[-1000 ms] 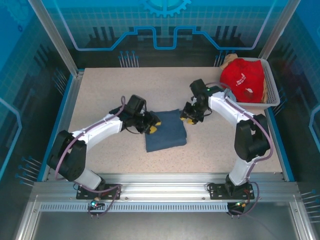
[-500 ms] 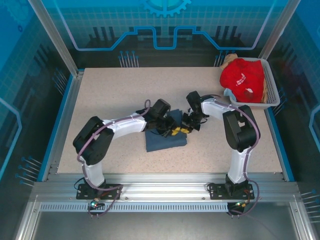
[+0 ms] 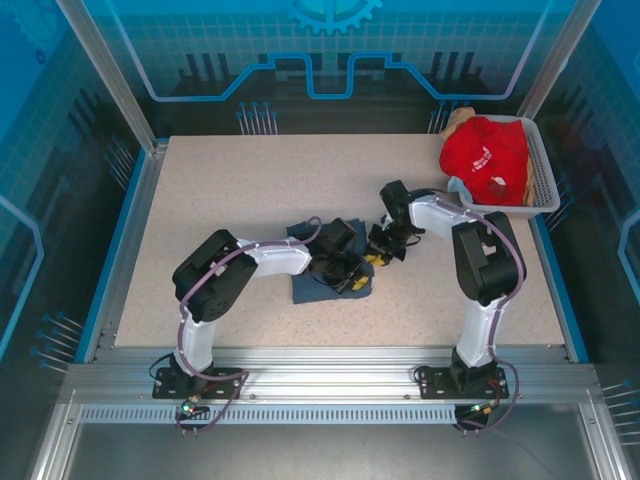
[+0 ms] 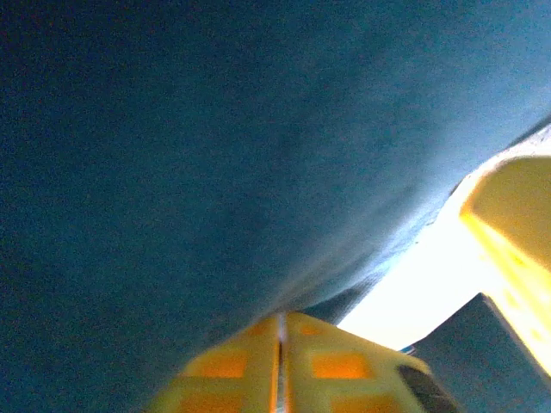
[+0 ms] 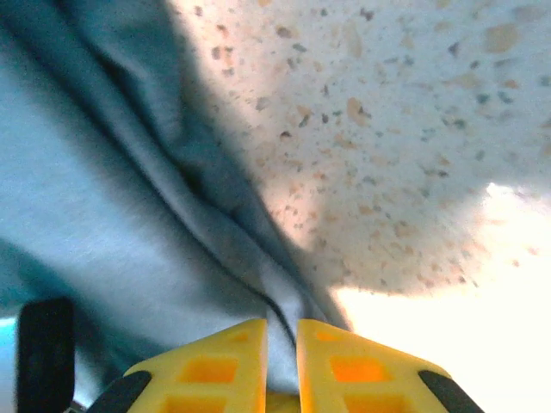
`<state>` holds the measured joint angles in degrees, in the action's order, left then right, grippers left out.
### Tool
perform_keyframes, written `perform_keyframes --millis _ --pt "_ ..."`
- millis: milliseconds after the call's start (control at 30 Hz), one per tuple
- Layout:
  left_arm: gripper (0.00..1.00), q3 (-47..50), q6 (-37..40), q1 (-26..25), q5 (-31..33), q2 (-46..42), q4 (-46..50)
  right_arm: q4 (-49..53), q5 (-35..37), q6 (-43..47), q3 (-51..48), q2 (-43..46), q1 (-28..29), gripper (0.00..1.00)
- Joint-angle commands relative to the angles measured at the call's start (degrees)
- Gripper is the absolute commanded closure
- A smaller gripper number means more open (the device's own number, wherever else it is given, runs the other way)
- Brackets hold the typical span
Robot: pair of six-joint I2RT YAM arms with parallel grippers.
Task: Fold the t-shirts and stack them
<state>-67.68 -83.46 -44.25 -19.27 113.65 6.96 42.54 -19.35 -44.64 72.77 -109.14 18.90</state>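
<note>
A slate-blue t-shirt [image 3: 306, 288] lies folded and bunched at the middle of the table, partly under my left arm. My left gripper [image 3: 352, 279] reaches across it to its right edge. In the left wrist view its yellow fingers [image 4: 280, 320] are pressed together at the edge of the blue cloth [image 4: 215, 155], which fills most of the view. My right gripper [image 3: 379, 256] meets the same edge from the right. Its jaws [image 5: 281, 331] pinch a fold of the shirt [image 5: 112, 224] just above the speckled table [image 5: 387, 129]. A red t-shirt [image 3: 486, 155] with white print lies in the basket.
The white mesh basket [image 3: 546, 182] stands at the back right corner, with tan cloth [image 3: 460, 119] and a bit of light blue cloth [image 3: 458, 186] under the red shirt. Both grippers sit close together. Blue rails edge the table on the left and right.
My left gripper swept from the shirt's left edge across to its right edge. The right gripper lowered onto that edge. Both jaws narrowed, and the shirt is more bunched.
</note>
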Motion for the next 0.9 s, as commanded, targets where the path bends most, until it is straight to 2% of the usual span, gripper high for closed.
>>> perform_keyframes --millis 0,100,167,233,367,433,633,733,867 --pt "0.76 -1.1 4.0 -0.6 6.4 -4.1 5.7 2.9 1.5 1.7 -0.2 7.3 -1.2 0.80" --pt "0.62 -2.7 4.3 -2.0 13.6 -11.1 10.3 2.8 3.0 1.8 -2.0 13.2 -2.0 0.78" --pt "0.58 -2.1 0.4 -4.2 18.4 -15.7 13.4 2.5 3.0 1.6 -3.9 16.9 -2.6 0.75" --pt "0.51 1.3 -9.4 -6.5 21.8 -19.8 16.0 2.6 2.3 1.1 -5.6 20.4 -3.2 0.74" --pt "0.51 11.4 -33.3 -12.9 29.4 -25.6 11.2 2.9 1.8 0.6 -8.0 25.5 -3.7 0.72" --pt "0.50 13.0 -39.3 -15.3 33.7 -24.3 7.0 3.3 1.0 0.8 -8.7 27.4 -3.8 0.72" --pt "0.44 12.0 -48.8 -17.8 42.7 -16.7 -0.1 5.4 -0.3 1.7 -10.3 31.8 -4.5 0.71" --pt "0.44 12.7 -51.9 -18.2 45.1 -13.8 -4.4 5.8 -1.0 1.9 -11.6 34.0 -4.8 0.71" --pt "0.45 12.6 -54.4 -18.1 45.2 -10.8 -5.6 6.6 -2.1 1.6 -12.9 36.2 -5.3 0.70"
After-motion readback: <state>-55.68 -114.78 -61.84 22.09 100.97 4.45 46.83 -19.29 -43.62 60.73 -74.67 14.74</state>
